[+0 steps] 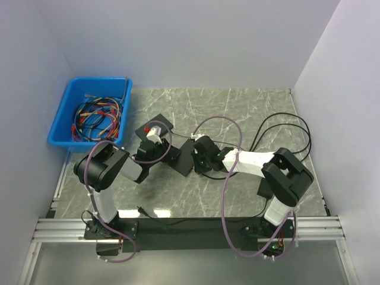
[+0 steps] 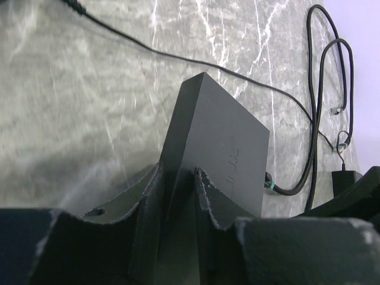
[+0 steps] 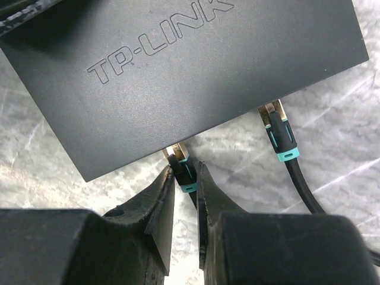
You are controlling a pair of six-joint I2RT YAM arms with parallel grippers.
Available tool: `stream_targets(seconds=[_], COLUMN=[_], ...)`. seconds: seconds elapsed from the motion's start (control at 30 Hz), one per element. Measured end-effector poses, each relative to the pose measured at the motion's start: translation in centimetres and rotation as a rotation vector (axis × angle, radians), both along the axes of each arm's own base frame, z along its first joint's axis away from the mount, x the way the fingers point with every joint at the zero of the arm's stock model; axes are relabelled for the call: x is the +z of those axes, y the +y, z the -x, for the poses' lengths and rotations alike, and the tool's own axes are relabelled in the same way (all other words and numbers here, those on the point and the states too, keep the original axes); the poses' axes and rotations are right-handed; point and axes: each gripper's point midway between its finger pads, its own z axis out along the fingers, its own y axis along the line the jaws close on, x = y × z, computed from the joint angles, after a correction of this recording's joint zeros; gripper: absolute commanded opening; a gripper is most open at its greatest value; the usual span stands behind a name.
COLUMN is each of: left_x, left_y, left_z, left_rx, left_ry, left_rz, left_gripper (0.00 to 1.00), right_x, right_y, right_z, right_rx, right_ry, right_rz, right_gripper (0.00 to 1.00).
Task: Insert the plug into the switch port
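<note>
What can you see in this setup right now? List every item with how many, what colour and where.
switch: one, black, mid-table, held at a corner
plug: one, black with teal band, at the switch's edge
second plug: one, same colours, in the switch's edge further along
black cables: a few, looped on the table's right side
bin: one, blue, far left corner
loose wires: many, red, yellow and black, inside the bin
table: one, grey marble
left gripper: one, black, shut on the switch
right gripper: one, black, shut on the plug
</note>
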Motion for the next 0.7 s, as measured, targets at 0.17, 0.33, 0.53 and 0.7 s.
stream_targets(seconds=[0.17, 0.33, 0.53, 0.7], left_x=[0.0, 0.2, 0.2, 0.2], left_y=[0.0, -0.3, -1.1, -1.6], left_z=[1.4, 2.1, 1.4, 1.3], left_rx=[0.005, 0.001, -0.027, -0.058], left_ry=[0.017, 0.028, 0.034, 0.028], left_rz=[0.002, -0.019, -0.043, -0.061], left_gripper=[0.3, 0.33, 0.36, 0.37], right_x=[0.0, 0.0, 0.0, 0.1], right_y=[-0.1, -0.2, -0.1, -0.3], right_z=[1.3, 2.3, 2.6, 2.7], right_rx=[0.02, 0.036, 0.044, 0.054], right_ry=[-0.012, -0.039, -0.079, -0.117], right_rz=[0.027, 0.075, 0.117, 0.158], right_gripper=[0.0, 0.0, 0.0, 0.0])
